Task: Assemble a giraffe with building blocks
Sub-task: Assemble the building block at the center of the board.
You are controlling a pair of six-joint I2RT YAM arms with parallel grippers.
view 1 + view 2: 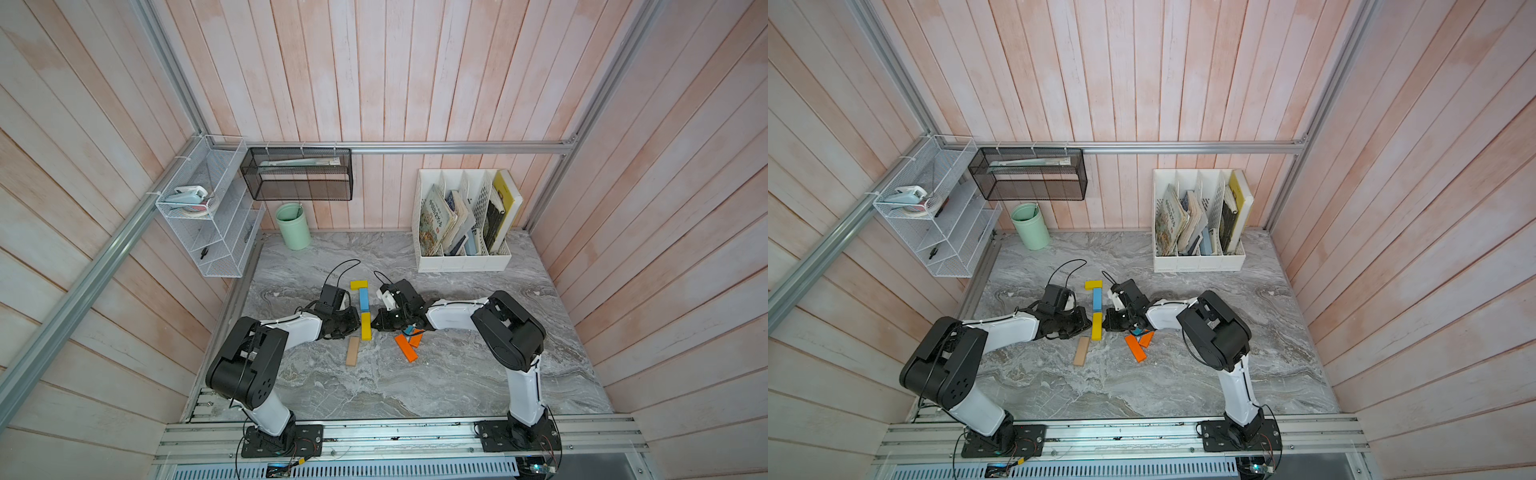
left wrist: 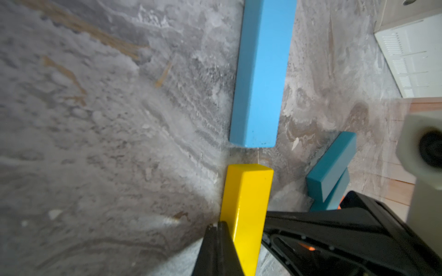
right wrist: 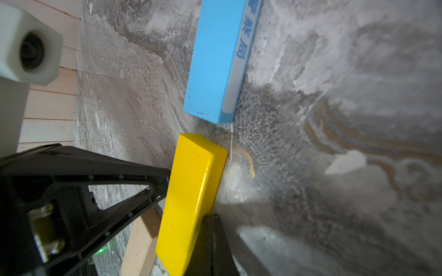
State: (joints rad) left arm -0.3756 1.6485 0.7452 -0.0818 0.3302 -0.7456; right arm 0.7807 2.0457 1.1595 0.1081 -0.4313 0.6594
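My left gripper and right gripper are both pinched closed. They flank the long yellow wooden bar (touching either side).

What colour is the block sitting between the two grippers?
Yellow. The block shows best in the left wrist view.
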